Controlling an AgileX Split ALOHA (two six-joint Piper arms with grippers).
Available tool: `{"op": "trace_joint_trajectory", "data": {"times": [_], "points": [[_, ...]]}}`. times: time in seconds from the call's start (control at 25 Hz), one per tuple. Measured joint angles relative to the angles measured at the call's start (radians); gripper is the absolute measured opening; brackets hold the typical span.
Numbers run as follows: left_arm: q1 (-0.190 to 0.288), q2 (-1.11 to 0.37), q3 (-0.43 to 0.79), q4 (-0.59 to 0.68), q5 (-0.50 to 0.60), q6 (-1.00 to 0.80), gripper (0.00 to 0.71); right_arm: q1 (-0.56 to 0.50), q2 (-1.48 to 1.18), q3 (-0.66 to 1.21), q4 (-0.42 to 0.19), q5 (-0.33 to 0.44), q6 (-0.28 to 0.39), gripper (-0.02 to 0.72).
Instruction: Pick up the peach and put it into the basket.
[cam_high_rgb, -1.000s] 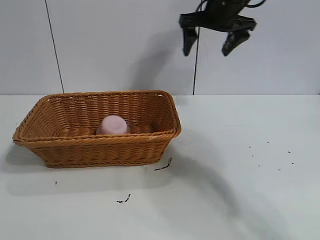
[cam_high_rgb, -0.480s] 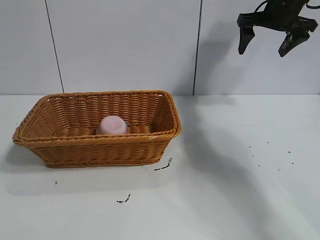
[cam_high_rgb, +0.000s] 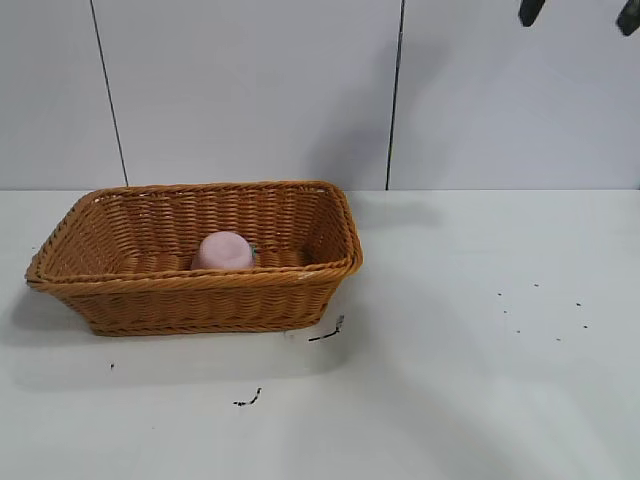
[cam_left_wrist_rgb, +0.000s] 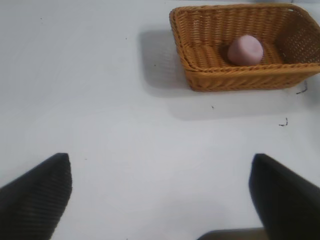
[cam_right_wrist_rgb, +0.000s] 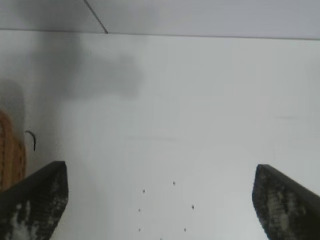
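peach (cam_high_rgb: 224, 250) lay inside basket (cam_high_rgb: 150, 290), desk's (cam_high_rgb: 480, 400) left half | right end effector (cam_high_rgb: 578, 12) spread, high, seemingly empty | left end effector (cam_left_wrist_rgb: 160, 200) spread over bare desk

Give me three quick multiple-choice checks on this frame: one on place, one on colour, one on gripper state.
1. Where is the peach?
A. on the table
B. inside the basket
C. held in the jaws

2. What colour is the basket?
A. orange-brown
B. blue
C. black

3. How is the right gripper, up at the exterior view's top right?
A. shut on the peach
B. open, holding nothing
C. resting inside the basket

Key: 1 B, the peach sits on the basket floor; 2 A, orange-brown wicker; 3 B, jaws stand wide apart, nothing between them.
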Motion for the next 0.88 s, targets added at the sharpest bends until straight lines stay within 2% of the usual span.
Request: {"op": "trace_joint_trajectory", "data": {"times": [0.44, 0.68, 0.8, 0.88], "points": [[0.0, 0.0, 0.0, 0.0, 0.0, 0.0, 0.693, 0.0, -0.665, 0.818, 0.0, -0.005, 0.0, 0.695], [0.0, 0.0, 0.0, 0.0, 0.0, 0.0, 0.693, 0.0, -1.012, 1.238, -0.001, -0.144, -0.007, 0.695], [0.0, 0.0, 0.0, 0.0, 0.0, 0.0, 0.693, 0.0, -1.184, 1.38, -0.001, -0.162, -0.008, 0.695], [0.0, 0.0, 0.0, 0.0, 0.0, 0.0, 0.693, 0.0, -1.293, 1.399, -0.005, -0.165, -0.008, 0.695]]}}
